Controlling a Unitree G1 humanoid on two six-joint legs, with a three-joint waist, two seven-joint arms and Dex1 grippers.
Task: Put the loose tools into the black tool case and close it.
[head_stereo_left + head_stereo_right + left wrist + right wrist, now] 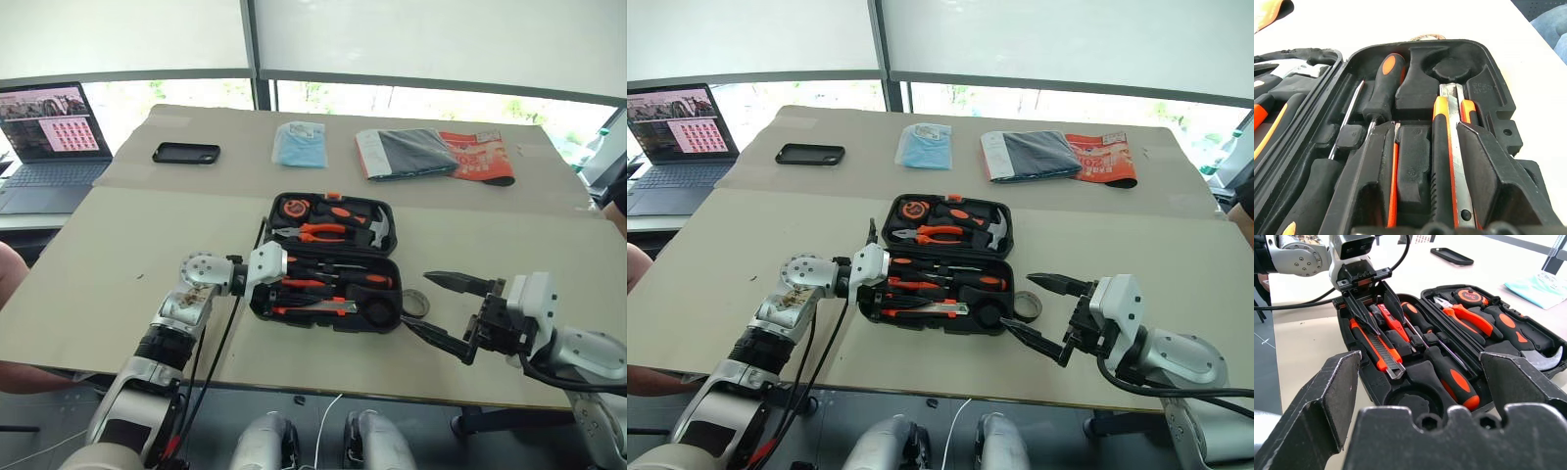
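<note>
The black tool case (pixel 390 217) lies open on the table. Its near half holds two black-and-orange screwdrivers (pixel 1452 378) (pixel 1415 316), the utility knife (pixel 1376 350) and a slim orange screwdriver (pixel 1393 186), all lying in their slots. My left gripper (pixel 1388 325) reaches in from the case's left end. It is open, its fingers (pixel 1366 181) standing on either side of the slim screwdriver and the knife, gripping neither. A small tape roll (pixel 419 304) lies on the table beside the case's right end. My right gripper (pixel 1017 303) hovers open just to its right.
The far half of the case holds pliers (pixel 313 233), a hammer (pixel 367 223) and a tape measure (pixel 293 208). Further back lie a black phone (pixel 186 153), a blue packet (pixel 299 144), folded dark cloth (pixel 407 154) and a red booklet (pixel 482 157). A laptop (pixel 49 137) stands far left.
</note>
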